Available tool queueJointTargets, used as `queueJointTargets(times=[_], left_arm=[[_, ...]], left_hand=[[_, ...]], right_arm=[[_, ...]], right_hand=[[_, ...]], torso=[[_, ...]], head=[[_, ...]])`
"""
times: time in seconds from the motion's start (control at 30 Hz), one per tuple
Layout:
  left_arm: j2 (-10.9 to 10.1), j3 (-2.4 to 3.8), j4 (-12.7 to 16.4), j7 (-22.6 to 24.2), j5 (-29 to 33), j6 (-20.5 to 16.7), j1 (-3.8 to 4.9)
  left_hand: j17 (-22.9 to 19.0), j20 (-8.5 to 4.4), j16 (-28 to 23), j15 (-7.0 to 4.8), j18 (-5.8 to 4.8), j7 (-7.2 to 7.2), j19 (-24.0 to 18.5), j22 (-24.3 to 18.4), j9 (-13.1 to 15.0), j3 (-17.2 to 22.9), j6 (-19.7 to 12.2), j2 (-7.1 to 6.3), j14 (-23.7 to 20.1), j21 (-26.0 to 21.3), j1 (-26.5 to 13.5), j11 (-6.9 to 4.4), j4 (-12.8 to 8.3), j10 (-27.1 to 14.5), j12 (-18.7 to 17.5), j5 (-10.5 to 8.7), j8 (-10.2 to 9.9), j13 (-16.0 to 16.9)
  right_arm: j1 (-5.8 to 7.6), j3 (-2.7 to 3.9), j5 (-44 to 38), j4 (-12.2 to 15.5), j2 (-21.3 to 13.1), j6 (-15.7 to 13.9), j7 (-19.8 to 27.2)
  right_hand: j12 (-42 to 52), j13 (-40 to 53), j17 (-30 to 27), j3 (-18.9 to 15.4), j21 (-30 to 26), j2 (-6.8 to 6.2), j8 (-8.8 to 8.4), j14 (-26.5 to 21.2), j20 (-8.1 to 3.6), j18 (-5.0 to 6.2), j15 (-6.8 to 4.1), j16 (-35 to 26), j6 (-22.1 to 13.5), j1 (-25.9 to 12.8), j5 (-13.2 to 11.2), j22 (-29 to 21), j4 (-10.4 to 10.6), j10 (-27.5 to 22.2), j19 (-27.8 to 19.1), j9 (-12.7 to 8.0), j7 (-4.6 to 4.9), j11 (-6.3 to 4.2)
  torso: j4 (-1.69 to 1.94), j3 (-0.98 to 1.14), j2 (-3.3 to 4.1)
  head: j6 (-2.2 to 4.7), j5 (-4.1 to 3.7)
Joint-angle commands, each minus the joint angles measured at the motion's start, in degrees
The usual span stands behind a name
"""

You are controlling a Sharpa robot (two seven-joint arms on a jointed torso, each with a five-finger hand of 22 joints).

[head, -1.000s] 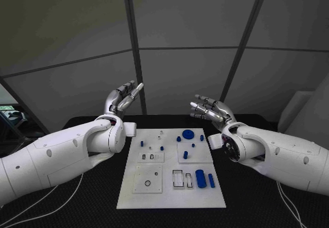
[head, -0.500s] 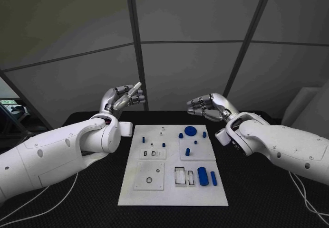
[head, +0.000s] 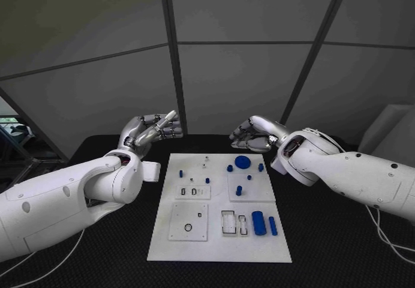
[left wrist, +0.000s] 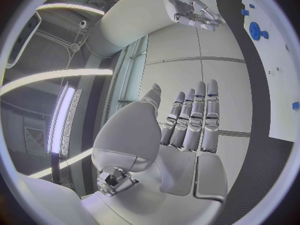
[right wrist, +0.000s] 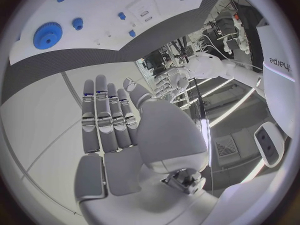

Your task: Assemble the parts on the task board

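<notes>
Hovering above the counter's (head: 104, 264) far edge in the head view, the left robot hand (head: 152, 130) and right robot hand (head: 252, 134) grasp nothing; the task board (head: 216, 255) lies mid-counter, blue parts (head: 258, 222) on it. Both wrist views show fingers (left wrist: 200, 117) extended together, palms empty.

The white rectangular task board (head: 173, 249) lies on the black surface (head: 337, 240), between and nearer than both hands' fingers (head: 164, 127); small blue parts (head: 258, 222) rest on it.

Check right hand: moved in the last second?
Yes. The right hand has drifted toward the board's far right corner, nearer the gear, fingers curling in; it holds nothing.
</notes>
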Motion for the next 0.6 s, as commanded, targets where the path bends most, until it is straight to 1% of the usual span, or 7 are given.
queueJointTargets(times=[0.03, 0.1, 0.2, 0.3, 0.37, 0.47, 0.6], left_arm=[[-0.7, 0.08, 1.5, -0.6, -0.8, 2.8, 0.12], [-1.0, 0.09, 2.1, -0.7, -0.8, 3.0, 0.12], [-1.3, 0.11, 2.9, -0.9, -0.9, 3.2, 0.11], [-1.6, 0.12, 3.7, -1.1, -1.1, 3.4, 0.10], [-1.7, 0.12, 4.2, -1.2, -1.4, 3.5, 0.09], [-1.8, 0.12, 4.6, -1.3, -1.8, 3.6, 0.09], [-2.0, 0.13, 4.8, -1.4, -2.0, 3.6, 0.08]], left_hand=[[0.1, 0.11, -0.2, 0.02, -1.37, -0.08, 0.5, 0.0, -0.1, -0.1, 0.5, -0.09, 0.7, 0.3, 0.6, -0.02, -0.5, 0.6, -0.3, 0.18, -0.4, -0.1], [0.2, 0.10, -0.2, 0.01, -1.37, -0.09, 0.6, -0.1, -0.1, -0.1, 0.5, -0.10, 0.7, 0.3, 0.7, -0.03, -0.6, 0.7, -0.3, 0.18, -0.5, -0.1], [0.2, 0.09, -0.3, 0.00, -1.37, -0.10, 0.6, -0.1, -0.1, -0.1, 0.6, -0.11, 0.7, 0.3, 0.8, -0.04, -0.7, 0.7, -0.3, 0.18, -0.5, -0.1], [0.3, 0.06, -0.3, -0.01, -1.39, -0.10, 0.6, -0.1, -0.1, 0.0, 0.6, -0.07, 0.8, 0.4, 1.0, -0.05, -0.9, 0.8, -0.4, 0.18, -0.6, -0.1], [0.3, 0.06, -0.3, -0.01, -1.39, -0.10, 0.6, -0.1, -0.1, 0.0, 0.6, -0.07, 0.8, 0.4, 1.0, -0.05, -0.9, 0.8, -0.4, 0.18, -0.6, -0.1], [0.3, 0.06, -0.3, -0.01, -1.39, -0.10, 0.6, -0.1, -0.1, 0.0, 0.6, -0.07, 0.8, 0.4, 1.0, -0.05, -0.9, 0.8, -0.4, 0.18, -0.6, -0.1], [0.3, 0.04, -0.4, -0.01, -1.39, -0.09, 0.7, -0.1, -0.2, 0.0, 0.6, -0.05, 0.8, 0.4, 1.3, -0.04, -1.1, 0.8, -0.6, 0.18, -0.7, -0.1]], right_arm=[[0.32, 0.02, -10.5, 0.2, 0.5, 5.7, -6.4], [0.42, 0.02, -12.0, 0.1, 0.8, 6.3, -7.0], [0.51, 0.03, -14.1, -0.2, 1.3, 7.2, -7.9], [0.56, 0.03, -15.2, -0.4, 1.5, 8.3, -8.8], [0.59, 0.03, -15.8, -0.5, 1.6, 8.9, -9.4], [0.65, 0.03, -17.0, -0.5, 1.7, 9.4, -10.5], [0.78, 0.03, -18.6, -0.4, 1.7, 10.0, -11.8]], right_hand=[[-0.3, 0.2, 1.8, 2.5, 2.9, -2.88, -1.11, 4.9, -1.41, 0.76, -1.35, 1.4, -0.4, -0.7, 0.5, 1.2, 0.5, 0.7, 3.7, 0.0, -0.64, -0.65], [-0.2, 0.2, 2.7, 2.6, 4.3, -3.22, -0.99, 7.0, -2.12, 0.81, -1.78, 2.6, -0.3, -0.6, 0.4, 1.9, 0.6, 0.5, 5.3, 0.0, -0.79, -0.84], [-0.2, 0.1, 5.1, 2.8, 8.4, -4.00, -0.92, 11.5, -4.15, 0.73, -2.69, 6.2, -0.1, -0.4, 0.2, 4.0, 1.0, 0.2, 8.8, 0.1, -1.16, -1.21], [-0.1, 0.1, 9.1, 3.2, 12.6, -4.41, -0.94, 12.6, -5.24, 0.60, -3.26, 13.2, 0.0, -0.6, -0.2, 6.4, 1.9, 0.5, 10.9, 0.1, -1.52, -2.03], [-0.2, 0.1, 12.7, 3.3, 15.4, -4.67, -0.91, 12.8, -5.54, 0.55, -3.67, 20.6, 0.0, -1.0, -0.3, 7.9, 2.6, 0.1, 12.9, 0.1, -2.00, -2.11], [-0.2, 0.2, 17.6, 3.7, 19.2, -6.40, -1.03, 11.8, -5.82, 0.61, -3.67, 29.8, -0.5, -1.5, -0.6, 10.3, 3.6, -0.7, 12.9, 0.1, -2.12, -2.15], [-0.2, 0.2, 25.1, 4.1, 21.3, -6.70, -0.98, 12.6, -5.66, 0.52, -3.55, 37.6, -0.7, -1.6, -0.6, 11.7, 4.5, -1.7, 12.5, 0.1, -2.14, -2.00]], torso=[[0.71, -0.37, 2.39], [0.81, -0.43, 2.96], [1.00, -0.48, 3.82], [1.15, -0.51, 4.47], [1.29, -0.58, 4.92], [1.41, -0.59, 5.33], [1.47, -0.54, 5.79]], head=[[0.39, -0.66], [0.32, -0.86], [0.31, -1.10], [0.46, -1.46], [0.70, -1.67], [0.80, -1.82], [0.99, -1.90]])
